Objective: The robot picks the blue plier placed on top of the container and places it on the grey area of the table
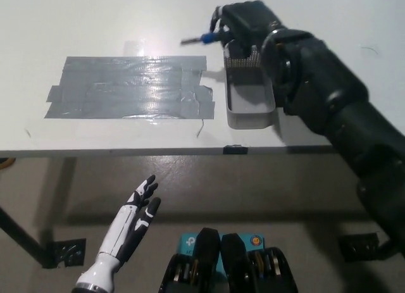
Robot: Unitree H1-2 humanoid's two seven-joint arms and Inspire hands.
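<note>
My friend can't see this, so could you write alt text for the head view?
The black right hand holds the blue plier above the table, between the container and grey area. The white left hand rests open below.

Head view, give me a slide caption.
Black right robot hand lifts blue plier above grey container; white left robot hand idle.

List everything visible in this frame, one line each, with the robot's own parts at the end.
Table: one, white, fills the upper picture.
Grey area: one patch of grey tape, left-centre of table.
Container: one, grey, right of the tape.
Blue plier: one, blue handles, held above the table beyond the container's far end.
Left hand: white, open, resting low below the table edge.
Right hand: black, shut on the plier.
</note>
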